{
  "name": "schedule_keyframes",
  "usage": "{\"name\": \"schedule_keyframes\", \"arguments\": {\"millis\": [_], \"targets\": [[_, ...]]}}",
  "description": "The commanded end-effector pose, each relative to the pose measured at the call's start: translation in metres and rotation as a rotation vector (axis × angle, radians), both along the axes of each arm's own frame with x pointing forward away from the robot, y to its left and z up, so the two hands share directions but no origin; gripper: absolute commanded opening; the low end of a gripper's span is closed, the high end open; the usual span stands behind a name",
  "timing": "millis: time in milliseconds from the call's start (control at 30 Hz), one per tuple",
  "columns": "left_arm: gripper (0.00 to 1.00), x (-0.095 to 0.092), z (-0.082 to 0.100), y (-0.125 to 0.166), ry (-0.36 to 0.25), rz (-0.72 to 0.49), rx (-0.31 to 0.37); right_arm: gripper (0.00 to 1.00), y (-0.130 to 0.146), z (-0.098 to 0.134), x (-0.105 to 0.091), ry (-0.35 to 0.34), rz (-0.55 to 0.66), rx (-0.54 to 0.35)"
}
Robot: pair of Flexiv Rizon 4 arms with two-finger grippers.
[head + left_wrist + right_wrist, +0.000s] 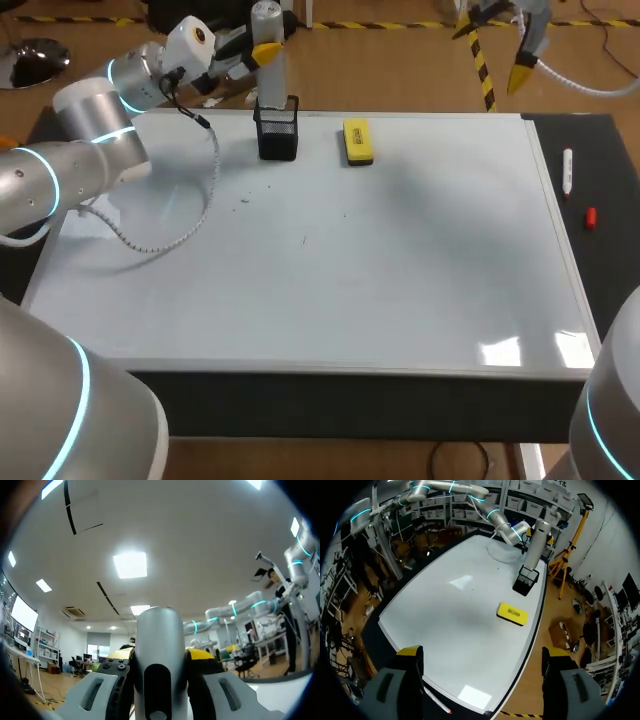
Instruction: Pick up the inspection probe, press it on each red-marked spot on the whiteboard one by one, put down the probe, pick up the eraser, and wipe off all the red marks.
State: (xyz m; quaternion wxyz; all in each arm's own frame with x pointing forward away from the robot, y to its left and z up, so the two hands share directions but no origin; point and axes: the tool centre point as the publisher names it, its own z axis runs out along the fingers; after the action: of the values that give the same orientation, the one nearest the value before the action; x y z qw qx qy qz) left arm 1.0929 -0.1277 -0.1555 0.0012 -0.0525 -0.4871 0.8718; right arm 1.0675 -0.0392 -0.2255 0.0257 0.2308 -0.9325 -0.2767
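The inspection probe (268,60), a silver cylinder, stands upright with its lower end at the mouth of the black mesh holder (277,132) at the whiteboard's far edge. My left gripper (266,52) is shut on the probe (157,665), a yellow fingertip (204,655) on each side of it. The yellow eraser (357,141) lies flat just right of the holder. My right gripper (523,72) hangs open and empty, high beyond the board's far right corner, and looks down on the eraser (512,613), the holder (525,580) and the probe (538,540). No red marks show on the whiteboard (350,270), only faint dark specks.
A white marker (567,170) and a small red cap (590,218) lie on the dark strip right of the board. My left arm's cable (190,215) loops over the board's left part.
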Motion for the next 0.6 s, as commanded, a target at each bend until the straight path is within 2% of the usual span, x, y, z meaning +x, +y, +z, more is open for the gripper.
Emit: {"name": "schedule_keyframes", "arguments": {"millis": [33, 600], "targets": [[0.00, 0.008, -0.008, -0.003, -0.045, -0.081, -0.003, 1.00, 0.000, 0.001, 0.000, 0.000, 0.002, -0.005], [0.00, 0.012, -0.026, -0.015, -0.070, -0.078, 0.088, 1.00, 0.000, 0.001, 0.000, 0.000, 0.002, -0.005]]}}
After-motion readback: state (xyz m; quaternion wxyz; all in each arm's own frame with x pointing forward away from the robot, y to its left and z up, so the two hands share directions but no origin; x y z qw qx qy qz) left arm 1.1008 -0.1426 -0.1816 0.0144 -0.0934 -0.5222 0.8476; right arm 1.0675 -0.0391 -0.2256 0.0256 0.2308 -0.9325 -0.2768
